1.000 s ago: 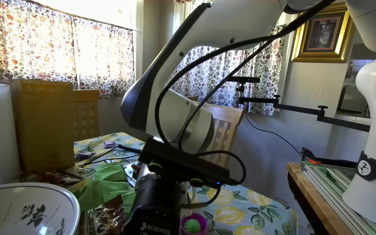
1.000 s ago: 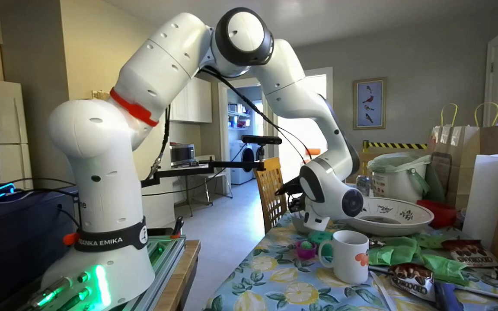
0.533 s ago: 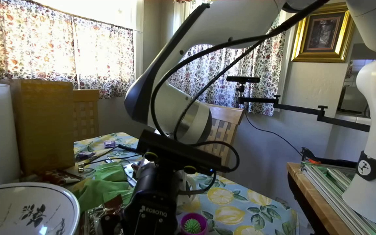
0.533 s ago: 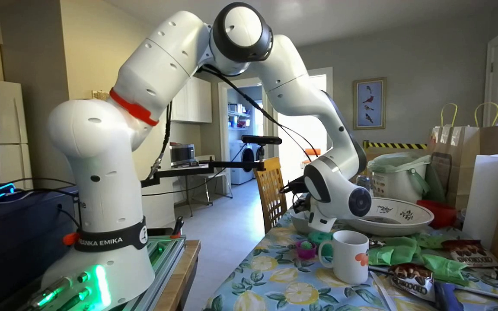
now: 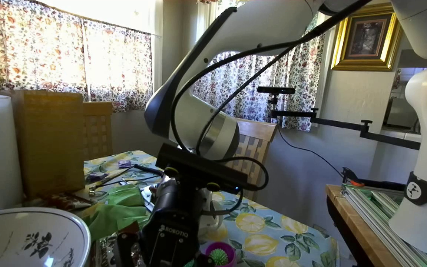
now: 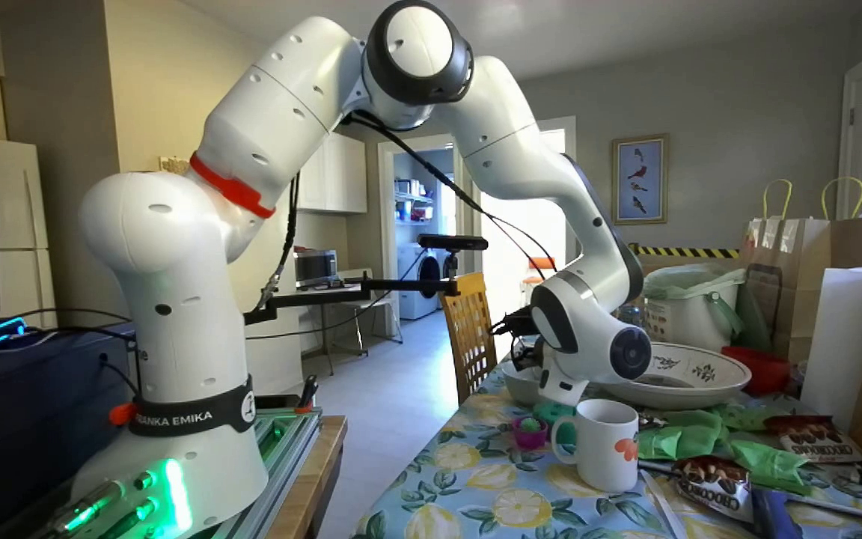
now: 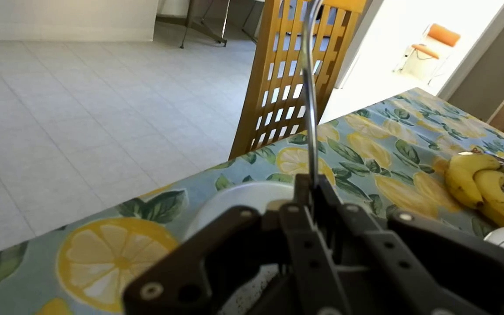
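My gripper [image 7: 313,188] is shut on a thin, slightly curved metal utensil [image 7: 309,109] that points up and away from the fingertips. Its far end runs out of the top of the wrist view. A white bowl [image 7: 243,192] with dark specks inside is below and behind the fingers. The bowl also shows in an exterior view [image 6: 522,385], partly behind the wrist. The gripper body [image 5: 171,237] shows in an exterior view, but its fingertips are below the frame. A pink cup [image 6: 529,437] holding a green spiky thing [image 5: 219,256] stands close by.
A white mug [image 6: 603,449] stands near a teal item [image 6: 553,411]. A large patterned bowl [image 6: 730,374], green cloth [image 6: 693,434] and snack packets [image 6: 715,486] lie on the lemon-patterned table. Bananas [image 7: 479,183] and a wooden chair [image 7: 295,65] are beyond the gripper.
The wrist has shifted to the right in an exterior view and a little up in another. More of the gripper's linkage shows there. The things on the table stay where they were.
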`<state>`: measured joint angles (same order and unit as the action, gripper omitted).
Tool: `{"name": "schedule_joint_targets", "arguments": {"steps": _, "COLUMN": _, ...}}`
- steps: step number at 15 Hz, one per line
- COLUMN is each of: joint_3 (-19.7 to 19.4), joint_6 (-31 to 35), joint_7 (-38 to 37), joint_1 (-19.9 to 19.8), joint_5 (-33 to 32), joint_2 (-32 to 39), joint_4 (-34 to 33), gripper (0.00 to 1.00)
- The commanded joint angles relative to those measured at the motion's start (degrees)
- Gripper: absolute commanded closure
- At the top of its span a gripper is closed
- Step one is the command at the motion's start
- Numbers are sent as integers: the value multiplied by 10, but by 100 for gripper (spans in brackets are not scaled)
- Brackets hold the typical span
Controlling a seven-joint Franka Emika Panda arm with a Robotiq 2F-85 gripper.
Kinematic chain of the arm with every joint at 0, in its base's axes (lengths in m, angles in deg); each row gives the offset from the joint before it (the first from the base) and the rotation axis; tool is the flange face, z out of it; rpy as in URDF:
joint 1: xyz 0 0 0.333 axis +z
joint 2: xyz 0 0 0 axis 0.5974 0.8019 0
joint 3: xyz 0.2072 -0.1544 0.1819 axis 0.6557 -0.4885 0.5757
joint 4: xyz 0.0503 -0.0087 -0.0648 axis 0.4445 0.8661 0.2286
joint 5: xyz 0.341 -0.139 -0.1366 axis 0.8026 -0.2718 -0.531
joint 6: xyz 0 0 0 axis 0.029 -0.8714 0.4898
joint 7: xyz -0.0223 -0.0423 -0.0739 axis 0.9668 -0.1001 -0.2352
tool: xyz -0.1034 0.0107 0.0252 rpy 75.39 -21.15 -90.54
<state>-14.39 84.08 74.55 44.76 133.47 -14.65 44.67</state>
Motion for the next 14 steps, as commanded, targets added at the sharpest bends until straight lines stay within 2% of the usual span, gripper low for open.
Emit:
{"name": "schedule_joint_targets", "arguments": {"steps": 1, "joint_3": 3, "joint_6": -3, "joint_7": 9, "joint_1": -7, "joint_5": 1, "joint_2": 16, "joint_4": -22, "gripper": 98}}
{"name": "schedule_joint_targets", "arguments": {"steps": 14, "joint_3": 19, "joint_6": -7, "joint_7": 44, "joint_1": -3, "joint_5": 7, "joint_2": 41, "joint_4": -53, "gripper": 98}}
